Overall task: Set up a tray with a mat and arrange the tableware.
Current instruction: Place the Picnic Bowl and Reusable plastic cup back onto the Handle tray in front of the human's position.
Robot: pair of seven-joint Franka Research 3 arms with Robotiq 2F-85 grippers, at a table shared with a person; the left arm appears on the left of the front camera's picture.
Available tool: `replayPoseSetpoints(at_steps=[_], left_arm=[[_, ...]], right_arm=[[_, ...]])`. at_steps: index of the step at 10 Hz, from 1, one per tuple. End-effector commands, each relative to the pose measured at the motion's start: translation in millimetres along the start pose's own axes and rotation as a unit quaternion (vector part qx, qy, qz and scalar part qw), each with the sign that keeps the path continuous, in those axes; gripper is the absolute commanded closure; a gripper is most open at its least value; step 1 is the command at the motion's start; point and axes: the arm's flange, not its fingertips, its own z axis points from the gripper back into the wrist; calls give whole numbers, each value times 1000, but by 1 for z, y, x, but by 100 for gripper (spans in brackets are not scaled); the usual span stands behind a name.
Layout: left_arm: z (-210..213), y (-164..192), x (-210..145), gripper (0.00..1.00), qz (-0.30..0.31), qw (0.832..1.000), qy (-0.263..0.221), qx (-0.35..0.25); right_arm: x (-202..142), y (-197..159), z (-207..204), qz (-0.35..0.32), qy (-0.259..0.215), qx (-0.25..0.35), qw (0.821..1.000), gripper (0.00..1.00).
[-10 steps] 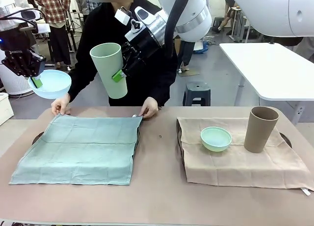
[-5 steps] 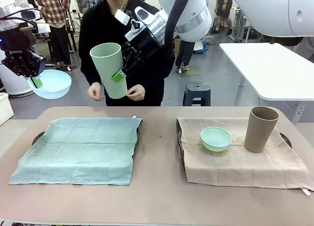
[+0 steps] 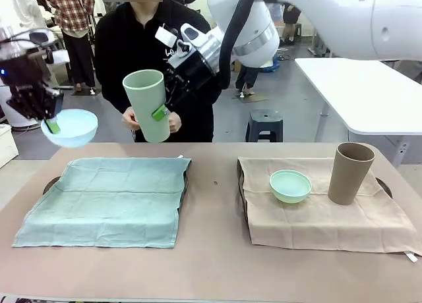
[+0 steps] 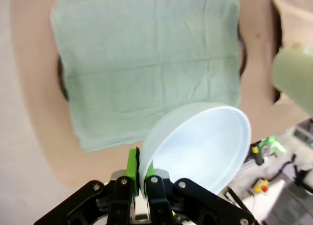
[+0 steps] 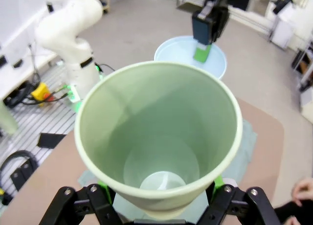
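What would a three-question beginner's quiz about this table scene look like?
1. True or false: the brown-tan cup stands on the green mat.
2. Which gripper holds the pale blue bowl: A left, B right?
3. Fill in: the mint green bowl sits on the ____ mat.

Key: 1 false, it stands on the tan mat. 2 A; the left gripper pinches its rim, the right gripper grips the light green cup. 3 tan.

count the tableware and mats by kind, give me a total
bowls: 2 – pale blue, mint
cups: 2 – green, brown
mats: 2 – green, tan
total: 6
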Motion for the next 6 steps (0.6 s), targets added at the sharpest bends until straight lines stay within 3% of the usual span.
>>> replayPoseSetpoints(at_steps=[1,2,3,6], left_arm=[[-39,15,3,95,-8,999,25,-27],[-48,15,7,95,-9,999,32,-27],[-46,14,6,95,20,999,24,-23],[-58,18,4,95,2,999,43,-22]], right_arm=[[-30,-26,-21,30,-48,46,997,15],[-37,-31,-30,35,-50,46,997,15],[-23,-7,-15,13,-18,20,1000,15],[-23,-7,-15,13,-18,20,1000,15]])
